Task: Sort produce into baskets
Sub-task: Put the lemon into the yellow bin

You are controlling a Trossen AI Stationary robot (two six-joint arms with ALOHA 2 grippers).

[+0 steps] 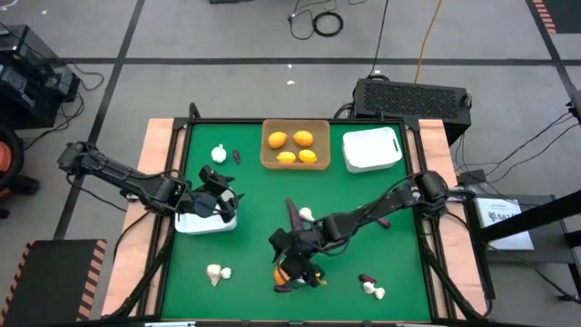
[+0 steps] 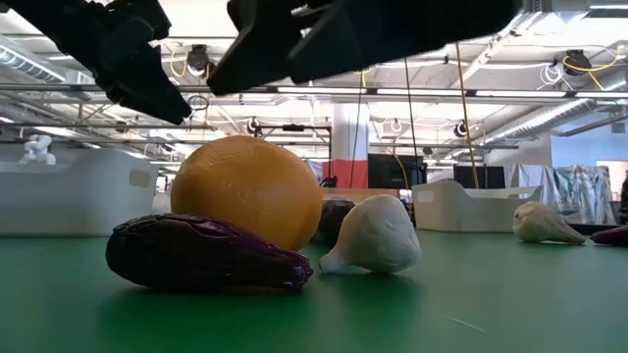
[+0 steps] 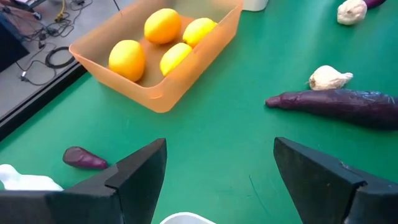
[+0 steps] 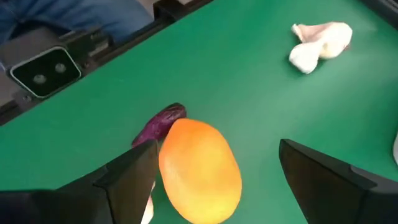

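while my right claw (image 4: 214,180) hangs wide open over the orange fruit (image 4: 200,170) on the green counter (image 4: 249,81), a purple piece (image 4: 158,124) and a garlic bulb (image 2: 373,237) crowd it; closing off-centre may roll the fruit or pinch a neighbour. my left claw (image 3: 217,180) waits open above a white basket (image 1: 204,222).

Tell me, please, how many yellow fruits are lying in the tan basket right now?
4, all inside the tan basket at the table's far edge: one far left, one far right, one near left, one near right. None seems hidden.
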